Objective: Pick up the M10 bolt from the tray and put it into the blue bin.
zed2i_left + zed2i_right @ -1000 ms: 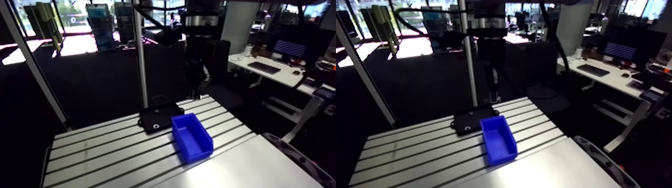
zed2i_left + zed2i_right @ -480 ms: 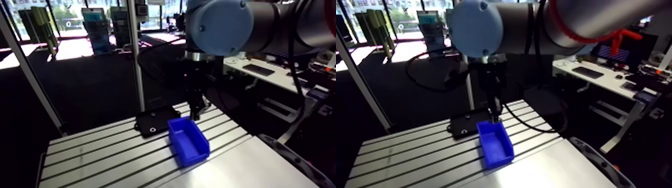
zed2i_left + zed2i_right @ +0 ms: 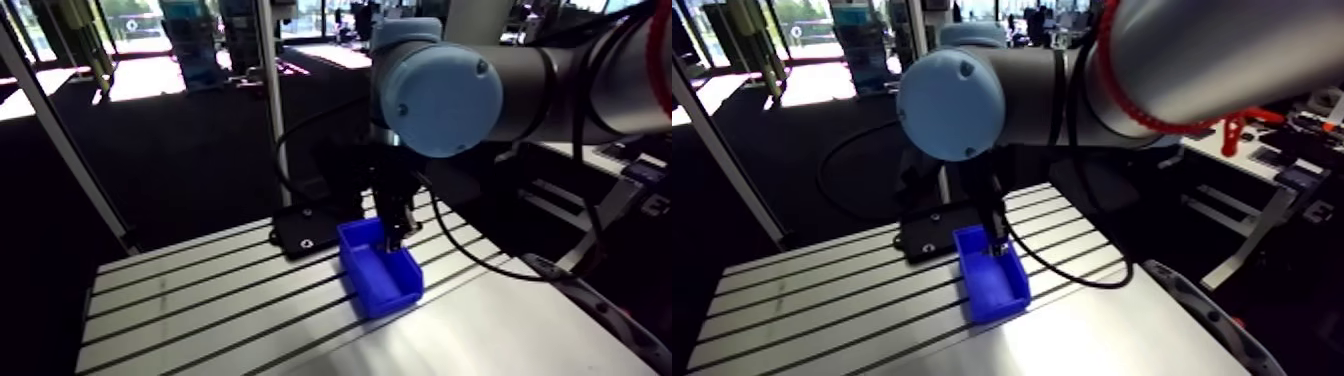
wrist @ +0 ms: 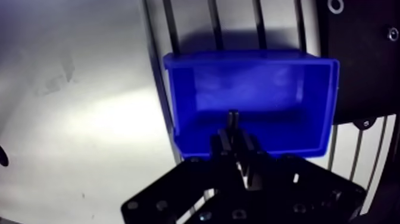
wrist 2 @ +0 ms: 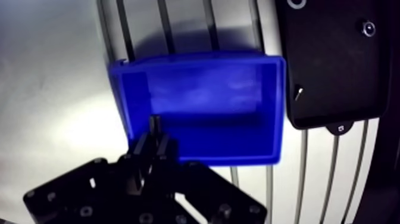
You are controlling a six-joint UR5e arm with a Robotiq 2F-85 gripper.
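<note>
Bolt (image 4: 233,117) pinched between hand (image 4: 236,140) fingers, above blue bin (image 4: 256,89).

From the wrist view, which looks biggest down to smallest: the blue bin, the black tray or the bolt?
1. blue bin
2. black tray, though it runs out of view, so these two are unsure
3. bolt, clearly smallest

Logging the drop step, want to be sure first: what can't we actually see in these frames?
Bolt: wrist view, only its tip shows; the hand hides the rest.
Bin: wrist view, the hand covers a small part of its near side.
Tray: wrist view, cut off by the edge; bits on it too small to name.
Arm view: hand too small and dark to read its grip.
</note>
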